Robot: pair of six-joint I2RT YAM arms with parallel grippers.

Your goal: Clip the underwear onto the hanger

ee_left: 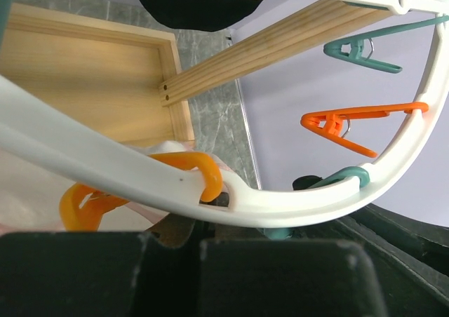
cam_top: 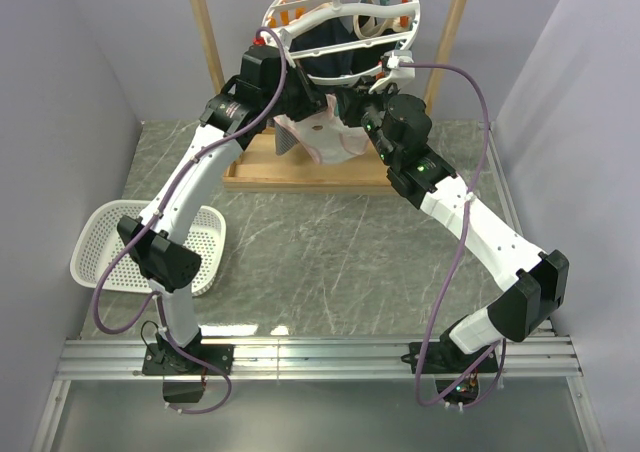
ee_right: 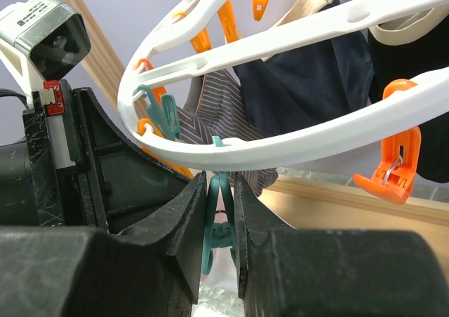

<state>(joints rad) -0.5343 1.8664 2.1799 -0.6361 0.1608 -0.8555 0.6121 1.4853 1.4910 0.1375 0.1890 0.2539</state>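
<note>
The white oval hanger [cam_top: 416,17] hangs from the wooden rack with orange and teal clips. It also shows in the left wrist view [ee_left: 140,177] and the right wrist view [ee_right: 280,145]. The pale pink underwear [cam_top: 330,142] hangs just under the hanger, between the two grippers. My left gripper [cam_top: 305,107] is under the rim, beside an orange clip [ee_left: 84,208]. Its fingers [ee_left: 105,275] stand close together, with the underwear fabric [ee_left: 35,198] at them. My right gripper [ee_right: 219,191] is shut on a teal clip [ee_right: 219,215] that hangs from the rim and squeezes it.
The wooden rack [cam_top: 210,42] stands on a wooden base tray [cam_top: 300,177] at the back. Dark navy garments [cam_top: 330,47] and a grey striped cloth [ee_right: 217,106] hang on the hanger. A white mesh basket [cam_top: 100,247] sits at the left. Grey walls close in both sides.
</note>
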